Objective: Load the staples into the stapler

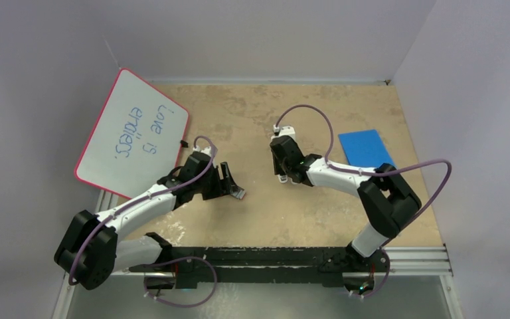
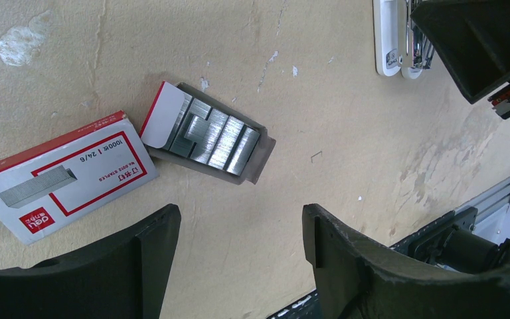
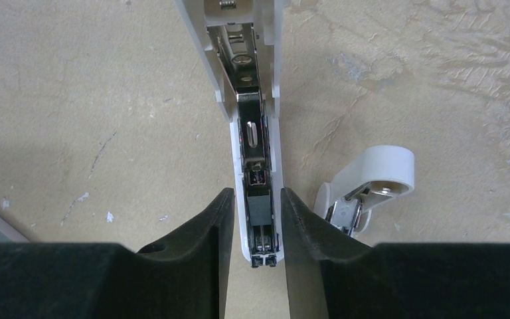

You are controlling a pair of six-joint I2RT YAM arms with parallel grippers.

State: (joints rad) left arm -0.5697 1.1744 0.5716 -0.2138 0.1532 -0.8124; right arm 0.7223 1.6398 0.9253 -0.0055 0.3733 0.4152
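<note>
On the mottled desk (image 2: 372, 166), ribbed grey staples (image 2: 216, 136) are nested in a cardboard tray (image 2: 260, 159) below the wide-open left pincer (image 2: 239, 216). The slim white stapler (image 3: 259, 166) is flanked closely by the right pincer (image 3: 255, 196); actual grip can't be told.

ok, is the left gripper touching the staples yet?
Apart. Left wrist view: the left gripper hangs open, with bare table showing between its fingertips and the staples lying in their tray.

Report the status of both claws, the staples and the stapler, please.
Left claw open near grey ribbed metal staples. Right claw flanks slim white plastic stapler, grip unclear. Red-and-white cardboard box beside staples, not blocking.
</note>
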